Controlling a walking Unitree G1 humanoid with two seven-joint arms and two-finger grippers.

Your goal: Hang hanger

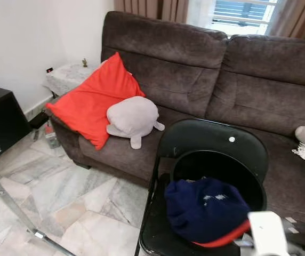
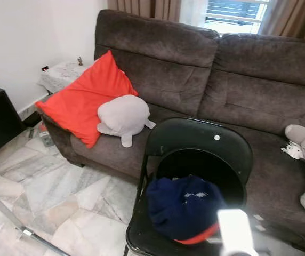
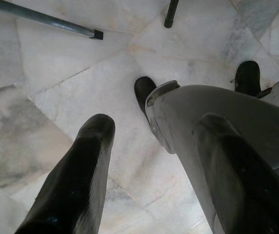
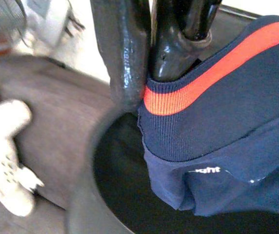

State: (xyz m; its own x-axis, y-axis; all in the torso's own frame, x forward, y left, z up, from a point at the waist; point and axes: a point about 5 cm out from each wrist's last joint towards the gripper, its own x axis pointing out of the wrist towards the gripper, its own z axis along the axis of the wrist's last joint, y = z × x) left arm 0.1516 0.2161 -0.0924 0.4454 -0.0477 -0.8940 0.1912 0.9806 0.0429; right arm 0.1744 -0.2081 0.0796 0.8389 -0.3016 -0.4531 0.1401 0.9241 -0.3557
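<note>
1. Gripping the red-trimmed hem of the navy garment [image 1: 206,210], the right end effector [image 4: 147,87] has its two fingers clenched on a thin fold of cloth. The garment lies bunched in a black bin on the seat of the black chair [image 1: 211,138], which stands just in front of the sofa [image 1: 248,80].
2. Whether a hanger sits inside the bundle cannot be told. If the pinch has only cloth, a lift would raise the garment and leave any hanger behind, or let it slide out and drop.
3. The hold is at the very edge of the hem. Knit this soft will likely stretch and creep between the fingers, so a quick pull could strip it free.
4. The bundle rests in the mouth of the bin. A lift that goes sideways rather than up could snag cloth on the rim, and could shift or tip the light folding chair.
5. The left end effector [image 3: 154,126] is released, fingers spread wide. It hangs idle over the marble floor [image 3: 56,87], close to the robot's own leg, so it gives no support if the garment sags or swings.
6. No rail or hook can be made out here, so the robot will probably have to walk. A loose trailing garment could catch the chair or a foot on the way.
</note>
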